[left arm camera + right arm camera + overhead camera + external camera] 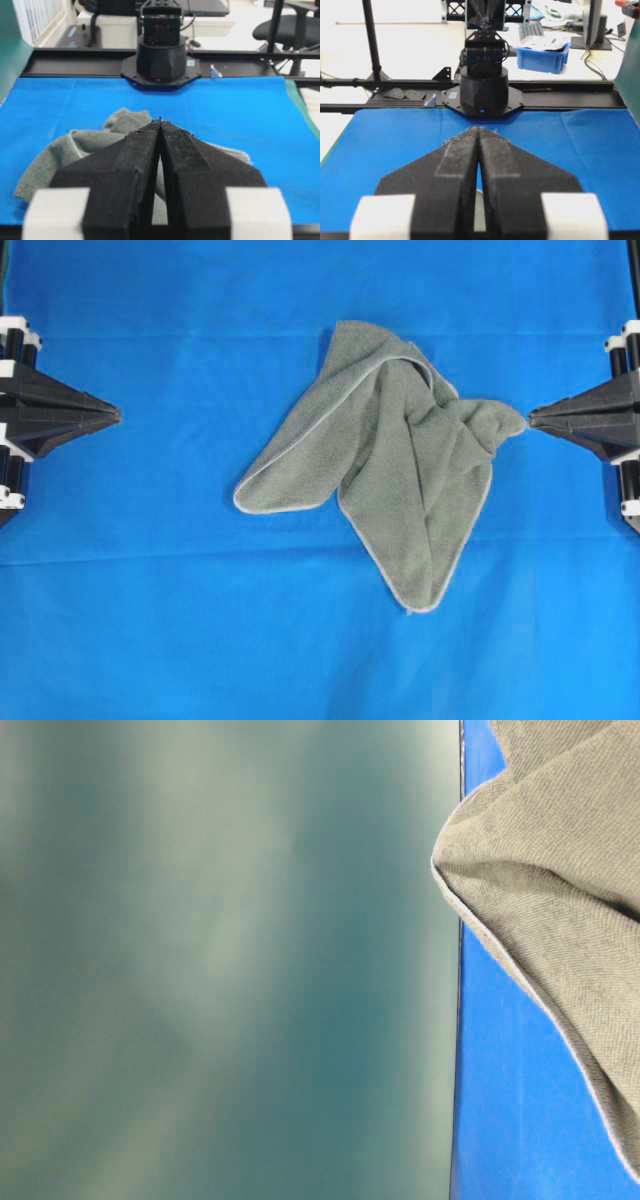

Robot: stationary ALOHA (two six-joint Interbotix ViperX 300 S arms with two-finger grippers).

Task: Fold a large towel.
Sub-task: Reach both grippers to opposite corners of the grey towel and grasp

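Both sets of jaws are closed on nothing: the left gripper (116, 416) sits well clear of the towel (400, 460), the right gripper (532, 420) high above the table. The towel lies crumpled mid-bench on the blue sheet (150, 620). Folding looks unstarted; the next move probably calls for opening, gripping corners and spreading it flat.

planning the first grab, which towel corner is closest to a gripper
The large towel's bunched right-hand corner, well below the right gripper's shut tip; the other corners lie farther from either gripper.

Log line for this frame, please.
towel: crumpled heap on blue sheet, unfolded | left tool: shut, clear of towel | right tool: shut, high above table
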